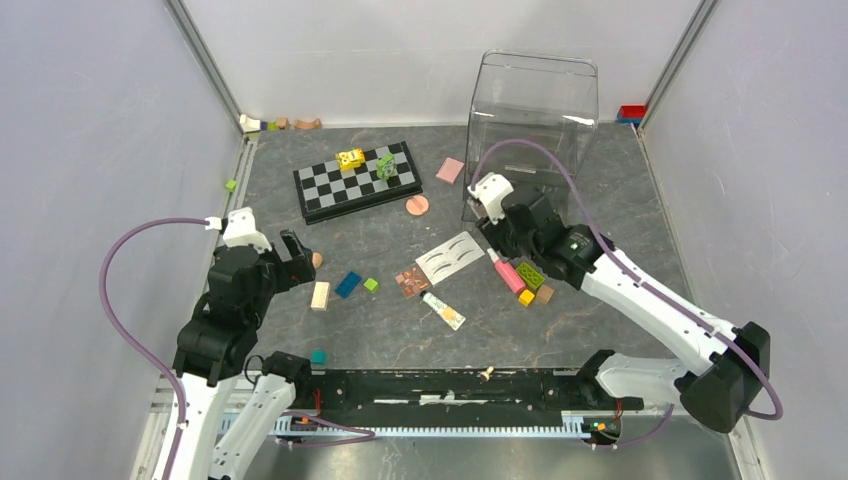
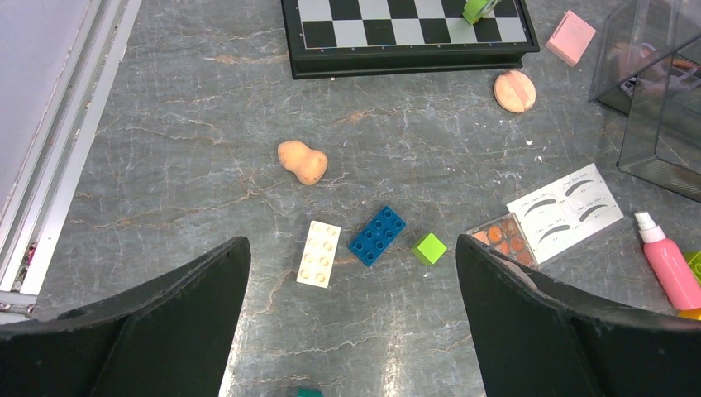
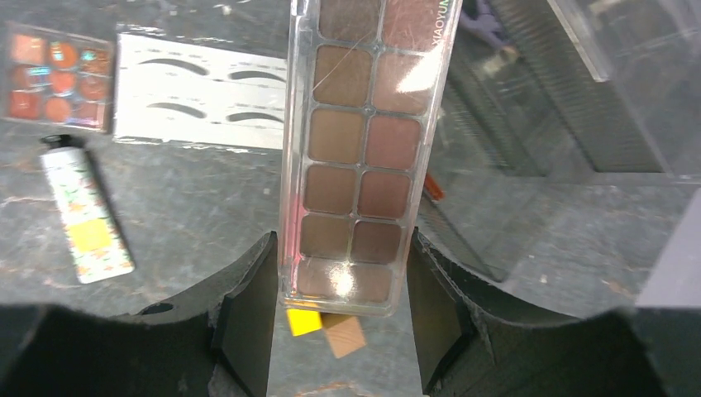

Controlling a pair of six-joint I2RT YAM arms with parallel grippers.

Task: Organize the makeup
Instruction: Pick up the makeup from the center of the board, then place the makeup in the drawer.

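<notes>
Pinched by one end between the right jaws, the brown-pink eyeshadow palette (image 3: 357,149) hangs just beside the clear bin (image 1: 533,120) at the far right corner of the desk (image 1: 390,335). Stowing it looks to be the step in hand; next it needs guiding into the bin's opening, then releasing. Near the left edge, the left jaws are spread and empty.

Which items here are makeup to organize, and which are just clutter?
Makeup: long eyeshadow palette, small orange palette, white stencil card, pink bottle, floral tube, peach sponge, round puff, pink square sponge.
Clutter: chessboard, cream brick, blue brick, green cube.
</notes>
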